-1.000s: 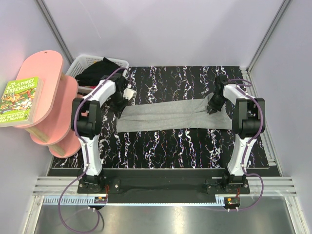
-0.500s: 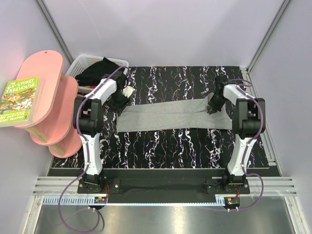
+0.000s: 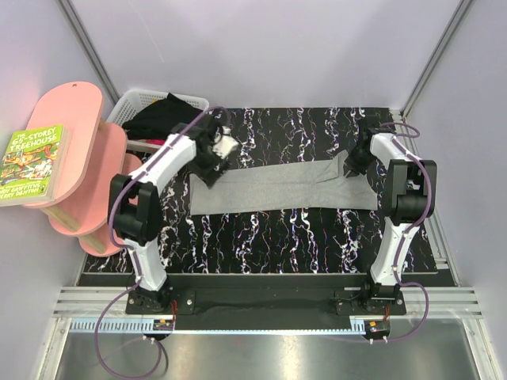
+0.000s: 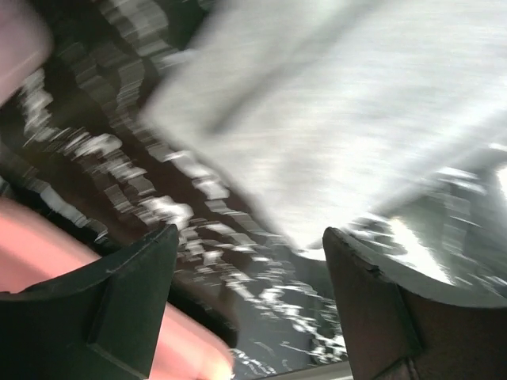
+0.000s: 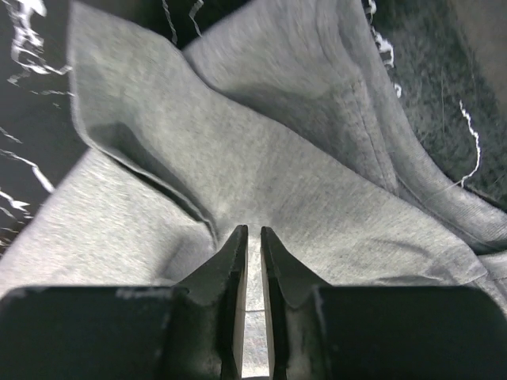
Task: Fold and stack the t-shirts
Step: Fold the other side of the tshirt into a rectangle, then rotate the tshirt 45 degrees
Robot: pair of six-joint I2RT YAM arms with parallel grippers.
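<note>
Grey t-shirt [image 3: 277, 187], right end loose under right pincer [image 5: 253, 230].

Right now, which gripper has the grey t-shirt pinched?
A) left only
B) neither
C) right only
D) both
B: in the right wrist view the right gripper is closed empty above the grey t-shirt, while the left gripper stands wide open with nothing between its jaws.
</note>
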